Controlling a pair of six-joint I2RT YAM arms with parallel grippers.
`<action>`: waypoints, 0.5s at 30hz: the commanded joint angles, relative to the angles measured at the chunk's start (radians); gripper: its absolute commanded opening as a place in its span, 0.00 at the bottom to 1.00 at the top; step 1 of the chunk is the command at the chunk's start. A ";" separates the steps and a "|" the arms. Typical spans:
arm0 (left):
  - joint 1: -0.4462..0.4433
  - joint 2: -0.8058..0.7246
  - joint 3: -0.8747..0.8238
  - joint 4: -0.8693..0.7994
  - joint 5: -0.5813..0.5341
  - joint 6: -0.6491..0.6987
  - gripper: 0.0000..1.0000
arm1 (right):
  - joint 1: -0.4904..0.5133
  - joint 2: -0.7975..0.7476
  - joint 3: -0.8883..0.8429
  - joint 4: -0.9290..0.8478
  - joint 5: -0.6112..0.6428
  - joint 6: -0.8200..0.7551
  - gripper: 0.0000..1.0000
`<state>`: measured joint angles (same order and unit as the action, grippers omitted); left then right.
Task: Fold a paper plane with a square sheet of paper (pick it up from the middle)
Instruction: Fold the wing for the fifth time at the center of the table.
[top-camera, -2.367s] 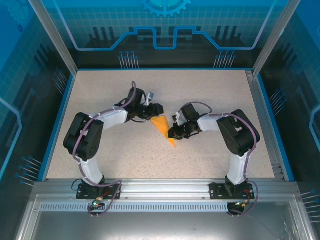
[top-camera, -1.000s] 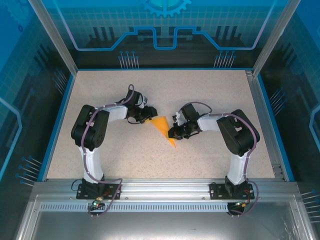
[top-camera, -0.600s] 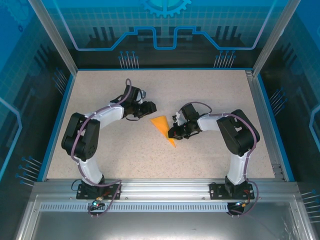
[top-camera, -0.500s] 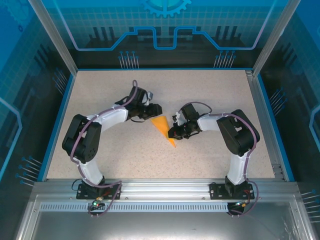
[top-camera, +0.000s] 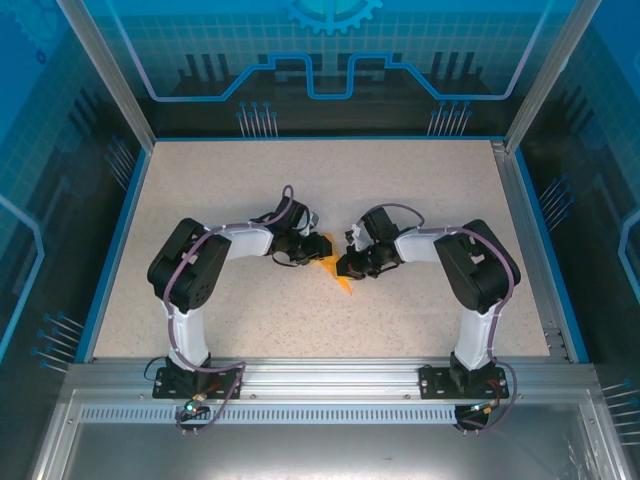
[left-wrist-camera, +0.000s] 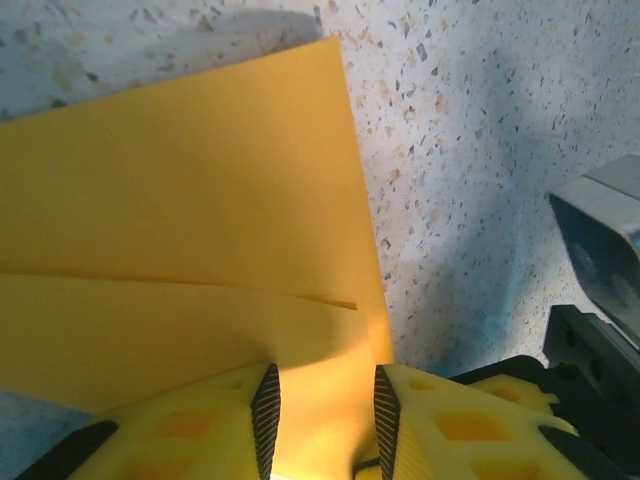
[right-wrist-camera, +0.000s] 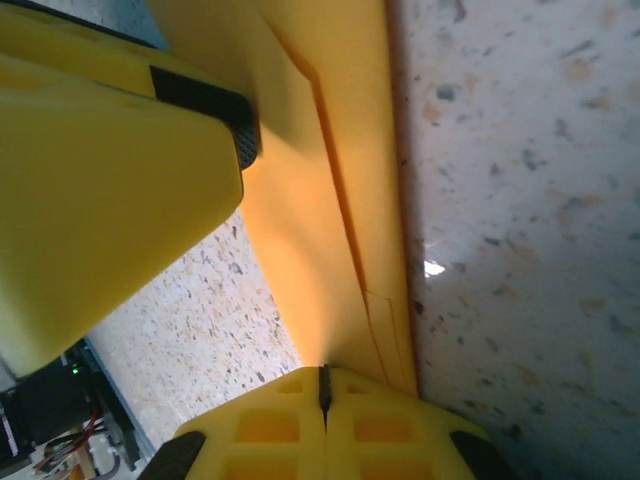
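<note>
**Two pincers meeting at a folded paper**

The paper (top-camera: 344, 284), orange-yellow and already creased, is lying flat on the speckled surface (top-camera: 220, 180) between the two pincers. From above, the pincer heads are covering most of the paper, and a narrow pointed tip is showing on its near side.

The left pincer (top-camera: 318, 248) is hanging over the paper's far left part. From the left wrist, its jaws are standing narrowly apart. The paper (left-wrist-camera: 180, 220) is running into the gap between the two black pads (left-wrist-camera: 265, 400), which are not pressing together. Whether either pad is touching the paper cannot be told. Ahead of the jaws, two layers of the paper are showing: a broad panel and, across a straight fold edge, a second strip that is overlapping it. The surface is showing past the paper's right-hand edge in this view.

The right pincer (top-camera: 343, 266) is sitting at the paper's right edge. From the right wrist, its jaws are closed tight, leaving a thin seam. The paper (right-wrist-camera: 330, 150) is running into that seam, so this pincer is pinching the paper. A long crease is running along the paper away from the seam. One yellow finger (right-wrist-camera: 110, 180) of the left pincer, with its black pad, is standing close over the paper; contact cannot be told.
</note>
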<state>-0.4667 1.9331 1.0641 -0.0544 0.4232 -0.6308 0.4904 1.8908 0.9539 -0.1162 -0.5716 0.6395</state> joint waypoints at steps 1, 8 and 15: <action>0.001 0.044 -0.019 -0.026 -0.039 -0.009 0.33 | 0.005 -0.046 0.001 -0.095 0.059 -0.006 0.05; 0.002 0.044 -0.044 0.003 -0.034 -0.029 0.33 | 0.068 -0.011 0.072 -0.082 0.041 0.011 0.06; 0.001 0.040 -0.033 -0.013 -0.038 -0.014 0.34 | 0.077 0.035 0.054 -0.084 0.122 0.021 0.06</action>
<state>-0.4664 1.9358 1.0573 -0.0353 0.4236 -0.6521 0.5648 1.8957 1.0092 -0.1570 -0.5053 0.6586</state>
